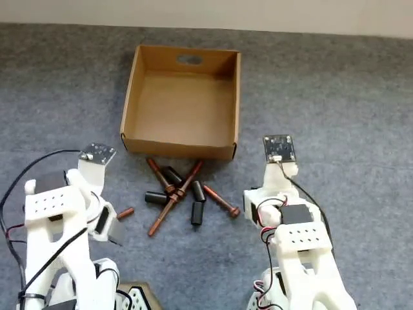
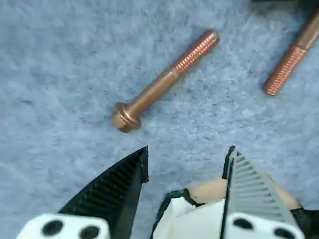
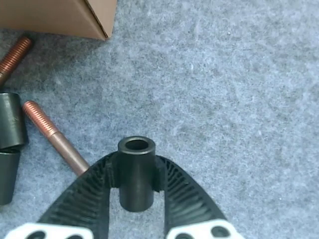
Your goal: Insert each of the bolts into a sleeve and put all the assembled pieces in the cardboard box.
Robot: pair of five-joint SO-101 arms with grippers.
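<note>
High camera overhead, distant; wrist cameras close, downward; bolts [image 1: 222,202] shared.

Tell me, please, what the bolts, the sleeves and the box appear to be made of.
The bolt looks like metal, perhaps copper-plated steel: it has a reddish-brown sheen, cut threads and a flanged head. The sleeve is a smooth, matte black tube; it could be plastic or coated metal, and the look leaves that open. The cardboard box is plain brown cardboard with folded walls and a dull, uncoated surface.

The left arm [image 1: 55,216] and right arm [image 1: 300,245] are white plastic with black servo blocks [image 1: 294,214] and looping black and red cables [image 1: 14,187]. Camera boards [image 1: 279,148] top the wrists. The left tool [image 2: 188,152] and right tool [image 3: 135,162] have dark ribbed fingers [image 3: 185,191].
</note>
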